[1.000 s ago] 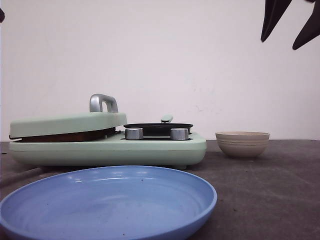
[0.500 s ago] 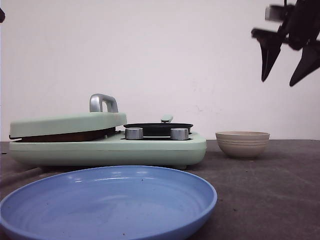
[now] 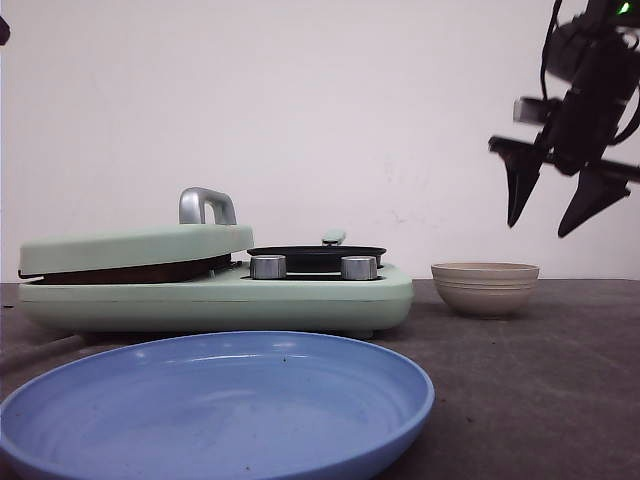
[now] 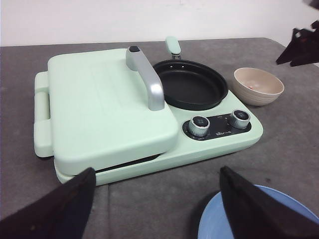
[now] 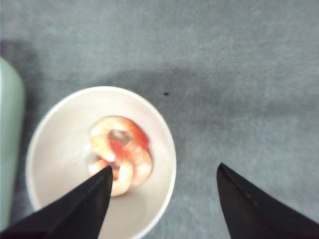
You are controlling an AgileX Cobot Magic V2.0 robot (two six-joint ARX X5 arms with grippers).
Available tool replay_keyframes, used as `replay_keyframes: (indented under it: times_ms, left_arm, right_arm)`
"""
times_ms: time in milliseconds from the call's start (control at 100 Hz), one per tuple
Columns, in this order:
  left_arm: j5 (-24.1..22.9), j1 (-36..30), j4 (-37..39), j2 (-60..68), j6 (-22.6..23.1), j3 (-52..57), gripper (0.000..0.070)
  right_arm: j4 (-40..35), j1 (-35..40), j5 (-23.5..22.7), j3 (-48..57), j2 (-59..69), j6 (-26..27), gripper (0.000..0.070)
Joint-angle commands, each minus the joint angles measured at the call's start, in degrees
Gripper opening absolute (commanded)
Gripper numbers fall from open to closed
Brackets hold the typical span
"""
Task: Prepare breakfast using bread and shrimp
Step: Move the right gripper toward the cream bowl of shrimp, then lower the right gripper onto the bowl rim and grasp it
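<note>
The right end effector (image 3: 552,205) hangs in the air above and slightly right of the beige bowl (image 3: 485,288), its dark fingers spread apart with nothing between them. In the right wrist view the bowl (image 5: 60,129) holds curled pink shrimp (image 5: 122,154), sitting on the grey bench (image 5: 239,89). The left end effector (image 4: 154,199) is also spread wide and empty, held above the bench in front of the mint-green cooker (image 4: 149,124), near the blue plate (image 4: 234,224). The cooker's hinged lid (image 4: 99,99) is closed, its silver handle (image 4: 144,74) on top; beside it sits a black pan (image 4: 189,84). A small label between the two knobs (image 4: 198,125) is too small to read. No bread shows; the closed lid hides whatever lies beneath.
</note>
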Motion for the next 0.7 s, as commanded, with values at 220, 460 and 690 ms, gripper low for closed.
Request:
replay_keyframes:
  times_ms: [220, 460, 690]
  left_arm:
    - [-0.4, -0.1, 0.5, 0.0, 0.3, 0.2, 0.0422]
    - [-0.4, -0.1, 0.5, 0.0, 0.3, 0.2, 0.0422]
    - [-1.2, -0.1, 0.4, 0.0, 0.3, 0.2, 0.0422]
  right_arm:
    - [1.5, 0.0, -1.0, 2.1, 6.8, -1.0, 0.0401]
    - [2.6, 0.0, -1.7, 2.1, 8.3, -1.4, 0.0401]
    - [2.3, 0.0, -2.9, 2.1, 9.9, -1.4, 0.0401]
